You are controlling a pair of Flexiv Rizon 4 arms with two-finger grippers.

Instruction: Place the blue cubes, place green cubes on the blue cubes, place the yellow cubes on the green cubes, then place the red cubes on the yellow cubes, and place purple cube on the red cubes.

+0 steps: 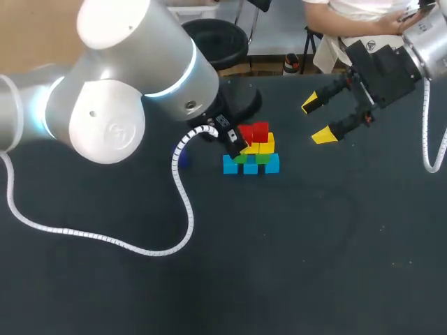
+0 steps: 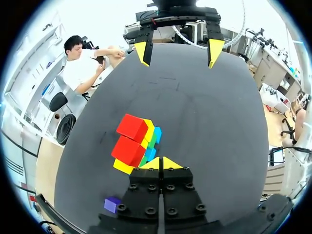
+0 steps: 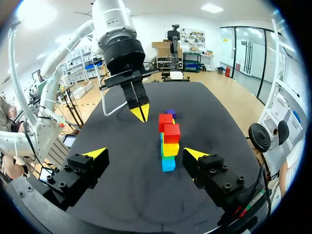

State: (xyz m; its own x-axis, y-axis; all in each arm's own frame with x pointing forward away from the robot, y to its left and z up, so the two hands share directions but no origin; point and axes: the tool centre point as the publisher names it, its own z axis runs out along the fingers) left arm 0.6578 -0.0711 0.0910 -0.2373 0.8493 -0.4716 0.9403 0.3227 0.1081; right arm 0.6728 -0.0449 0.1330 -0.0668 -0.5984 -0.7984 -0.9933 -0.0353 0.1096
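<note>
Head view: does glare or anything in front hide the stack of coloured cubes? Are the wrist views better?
Head view: no glare on the stack of coloured cubes, but the shut left pincer covers part of it; bright highlights sit on the grey left arm. Left wrist view: evenly lit, ahead of that pincer. Right wrist view: whole stack unobstructed, ahead of the open right pincer.

You're working over a black table (image 1: 314,279) with a matte, dark top. On its right half you can make out a faint curved scuff (image 1: 346,209) and a few pale specks (image 1: 380,225).
</note>
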